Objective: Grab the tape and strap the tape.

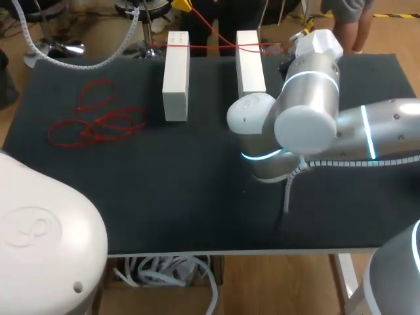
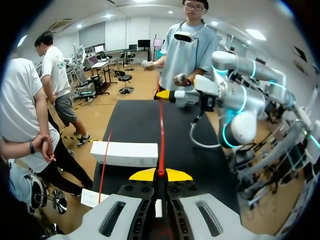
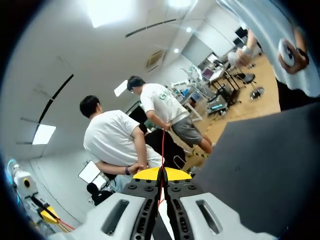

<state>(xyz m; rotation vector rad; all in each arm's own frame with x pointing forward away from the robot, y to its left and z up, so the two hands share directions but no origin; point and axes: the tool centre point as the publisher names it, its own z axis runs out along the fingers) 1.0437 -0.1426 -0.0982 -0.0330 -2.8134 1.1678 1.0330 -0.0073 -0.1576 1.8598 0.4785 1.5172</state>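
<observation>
A red tape [image 1: 216, 44] runs taut across the far ends of two white blocks [image 1: 176, 75] [image 1: 250, 62]. At the table's far edge, my left gripper [image 1: 184, 6] is shut on one end of it. In the left wrist view the tape [image 2: 161, 135] leads straight ahead from the shut left gripper [image 2: 161, 173] to my right gripper [image 2: 165, 94]. My right gripper [image 1: 303, 31], near the far right block, is shut on the other end. In the right wrist view the tape [image 3: 163, 145] leaves the closed yellow tips of that gripper [image 3: 162, 173].
A loose tangle of red tape [image 1: 98, 119] lies on the black table [image 1: 164, 197] at the left. One white block [image 2: 125, 153] lies just ahead and to one side of my left gripper. My right arm [image 1: 308, 111] stands over the table's right middle.
</observation>
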